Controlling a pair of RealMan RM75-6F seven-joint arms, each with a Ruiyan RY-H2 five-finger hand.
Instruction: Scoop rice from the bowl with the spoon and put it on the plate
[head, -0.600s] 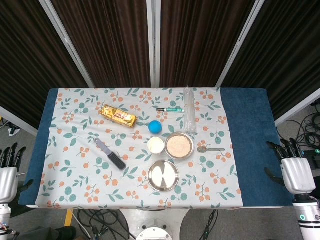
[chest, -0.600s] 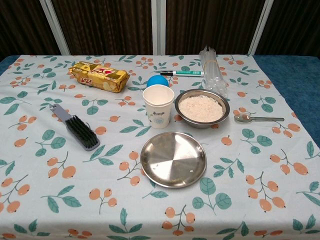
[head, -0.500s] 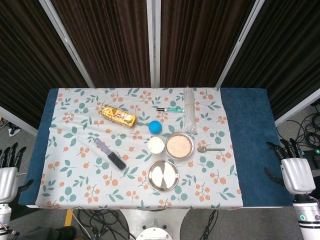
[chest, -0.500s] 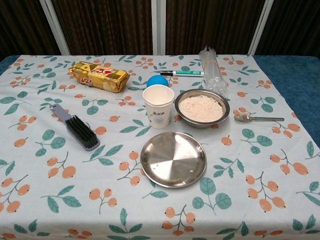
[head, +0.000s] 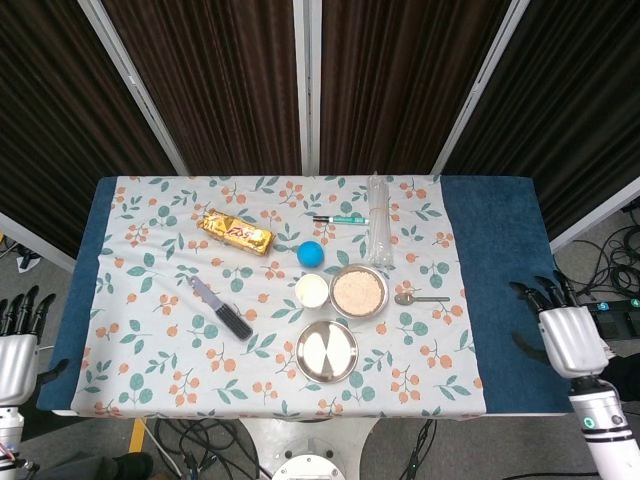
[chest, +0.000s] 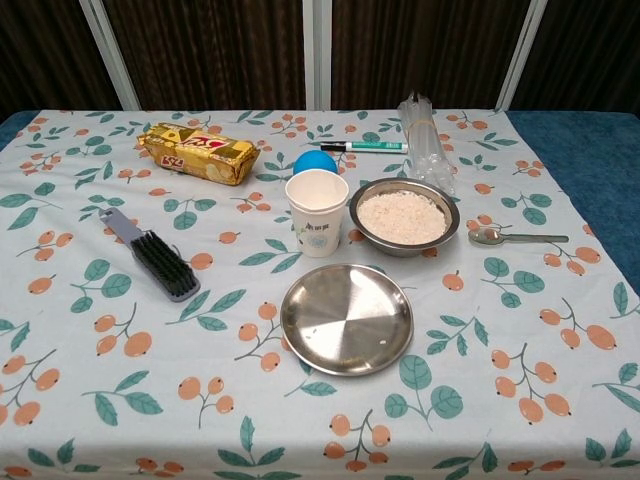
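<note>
The spoon (chest: 515, 237) is laid flat on the counter (head: 495, 250) just right of the rice bowl (chest: 404, 216), its handle pointed rightward, toward the right hand (head: 562, 336). That hand is held open and empty off the counter's right edge, well apart. The left hand (head: 14, 352), likewise open, is farther. The plate (chest: 346, 318) is set before the bowl.

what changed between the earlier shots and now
The right hand has shifted in toward the table edge and a little lower in the head view, fingers apart and holding nothing. The left hand is still at the frame's left edge, also holding nothing. The spoon, bowl of rice, plate and the other things on the cloth have not moved.
</note>
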